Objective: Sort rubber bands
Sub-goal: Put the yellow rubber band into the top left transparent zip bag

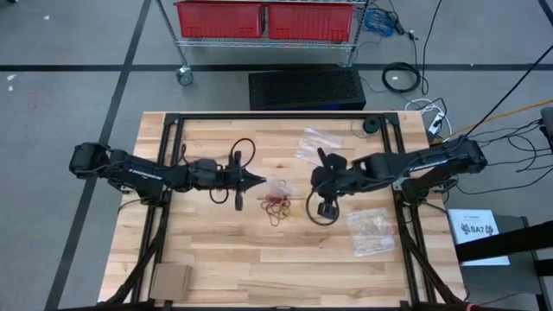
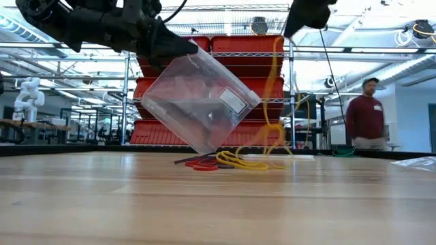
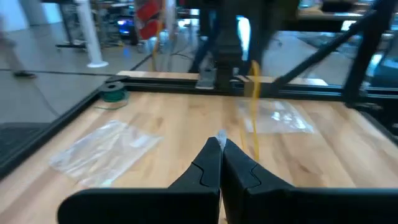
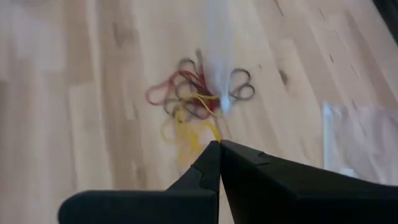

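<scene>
Worktop (image 1: 216, 259): pale wood planks, red bins (image 1: 263, 19) on a wire rack beyond it. A person (image 2: 366, 114) stands in the room behind. Rubber bands (image 1: 277, 207): loose heap of red, yellow and dark loops at mid-worktop. Clear bag (image 2: 201, 102) hangs tilted above the heap, pinched by the left hand (image 1: 257, 180), fingers together. Right hand (image 1: 321, 184), just beside the heap, fingers together. Two more bags (image 1: 371, 230) lie on either side of the right hand. Cardboard piece (image 1: 170, 281) well apart from the heap.

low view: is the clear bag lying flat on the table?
No. The clear bag hangs tilted from the left gripper, only its lower corner near the rubber bands on the table.
</scene>
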